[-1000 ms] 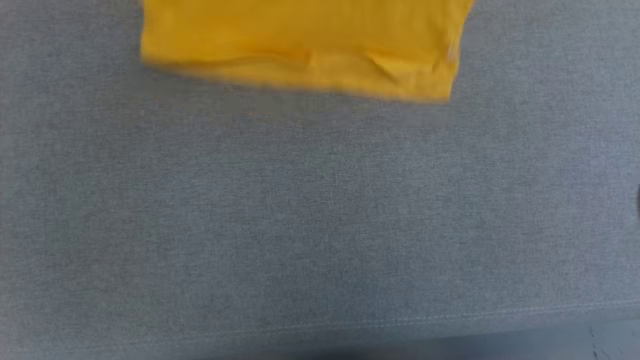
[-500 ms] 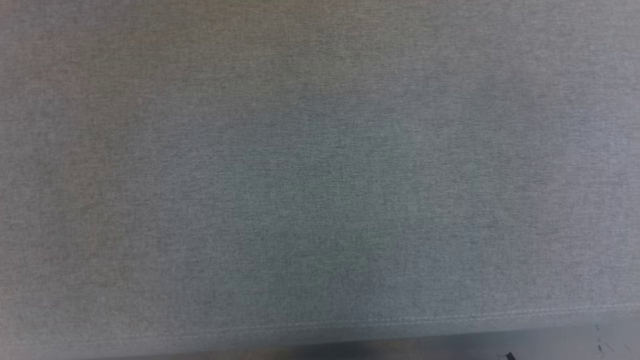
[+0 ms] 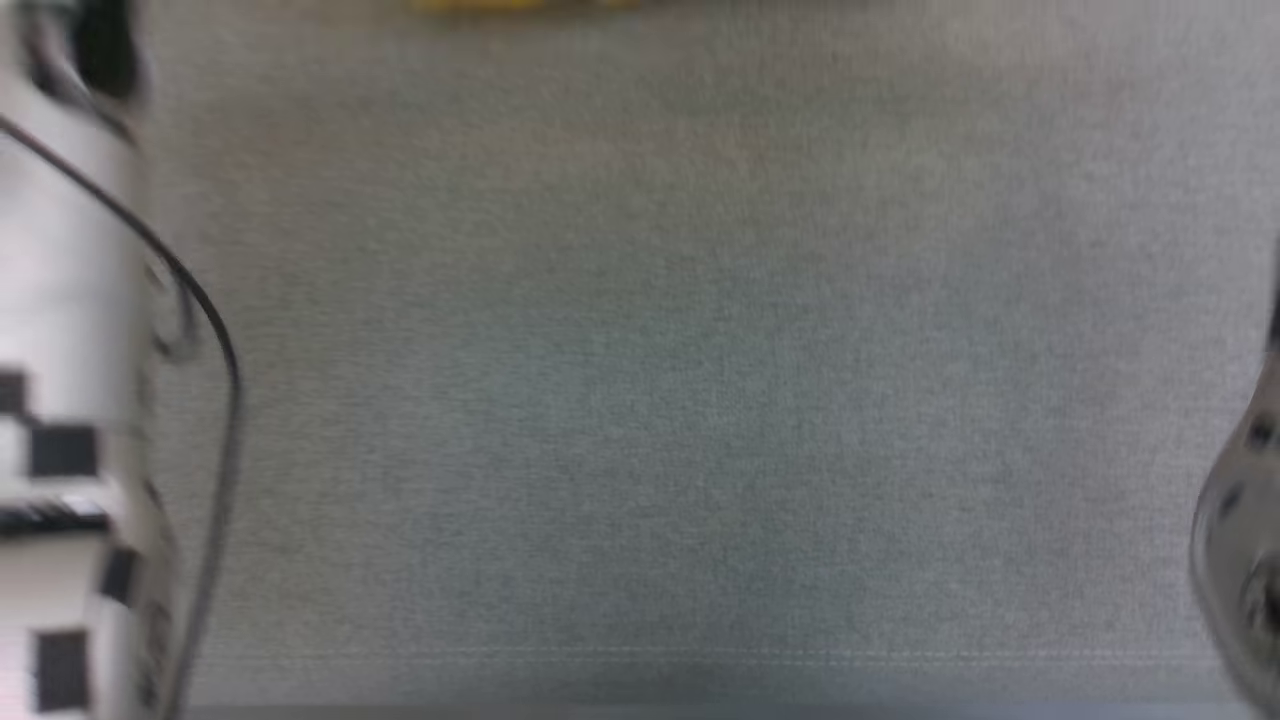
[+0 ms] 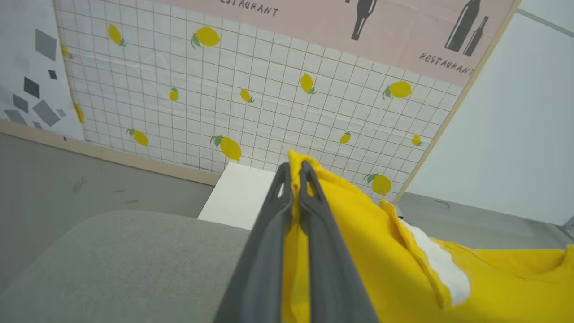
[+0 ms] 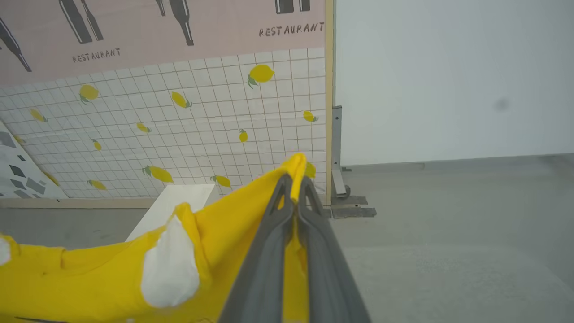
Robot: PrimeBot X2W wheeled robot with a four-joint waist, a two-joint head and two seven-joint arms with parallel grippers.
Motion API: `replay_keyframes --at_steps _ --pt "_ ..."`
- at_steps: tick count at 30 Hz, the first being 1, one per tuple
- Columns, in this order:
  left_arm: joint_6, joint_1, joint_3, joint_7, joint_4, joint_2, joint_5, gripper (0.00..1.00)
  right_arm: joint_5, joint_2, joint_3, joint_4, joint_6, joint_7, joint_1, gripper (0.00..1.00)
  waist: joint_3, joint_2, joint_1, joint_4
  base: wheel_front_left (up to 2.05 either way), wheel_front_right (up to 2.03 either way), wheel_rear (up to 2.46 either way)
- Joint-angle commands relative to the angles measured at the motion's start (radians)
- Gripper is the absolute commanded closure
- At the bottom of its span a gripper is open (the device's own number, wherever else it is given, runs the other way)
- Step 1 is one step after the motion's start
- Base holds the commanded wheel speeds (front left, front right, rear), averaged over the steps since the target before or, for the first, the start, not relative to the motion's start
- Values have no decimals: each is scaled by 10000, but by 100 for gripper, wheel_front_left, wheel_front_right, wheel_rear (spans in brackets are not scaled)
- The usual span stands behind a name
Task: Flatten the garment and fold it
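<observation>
Head view blurred — garment [image 3: 520, 4] cut off at 12 o'clock. The left gripper [image 4: 294, 167] and right gripper [image 5: 295, 179] each clamp its yellow edge; lemon-print wall [image 4: 269, 103] behind.

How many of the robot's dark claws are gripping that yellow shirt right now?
2. The left gripper is shut on one raised bit of the yellow T-shirt; the right gripper is shut on another, and the cloth sags between them.
</observation>
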Motion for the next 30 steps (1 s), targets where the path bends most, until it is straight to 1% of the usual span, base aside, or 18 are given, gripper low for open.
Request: replay_keyframes --at_steps 1,3,5,9,10,14,17,20,24,27,29,30 --pt "-98 687 32 -154 68 -186 -222 100 394 -122 90 -245 -13 -46 898 100 -1065 0 0 506 0 0 0" --pt "-192 1462 65 -267 93 -375 -457 100 1048 -85 25 -590 -13 -49 1964 100 -1460 0 0 555 0 0 0" --pt "-266 2520 127 -240 149 -557 -759 100 1661 -43 104 -990 -13 124 3416 100 -1868 0 0 595 0 0 0" --pt "-306 4265 372 -220 171 -866 -1303 100 2541 110 -29 -1600 -13 404 5771 100 -2396 0 0 603 0 0 0" --pt "-316 4881 412 -196 153 -1006 -1453 100 2793 171 -79 -1730 -13 571 6577 100 -2549 0 0 609 0 0 0" --pt "-256 6669 494 -191 -35 -1342 -1759 100 3194 294 -353 -2173 -13 630 8528 100 -2884 0 0 571 0 0 0" --pt "43 7829 731 -241 -220 -1368 -1949 100 3037 340 -636 -2438 -13 308 9611 100 -3072 0 0 478 0 0 0" --pt "500 8920 877 -219 -478 -1258 -1943 100 2800 372 -831 -2540 -13 92 10553 100 -3239 0 0 382 0 0 0" --pt "967 9867 893 -57 -963 -1157 -1847 100 2577 384 -961 -2715 -13 10 11424 100 -3338 0 0 370 0 0 0" --pt "1266 10186 714 100 -1375 -1048 -1589 100 2279 387 -822 -2890 -13 185 11778 100 -3337 0 0 382 0 0 0" --pt "1584 10291 297 190 -1631 -791 -977 100 1829 359 -490 -3030 -13 455 11890 100 -3304 0 0 370 0 0 0" --pt "1707 10318 23 297 -1756 -668 -640 100 1466 252 -169 -3104 -13 686 11908 100 -3273 0 0 357 0 0 0"
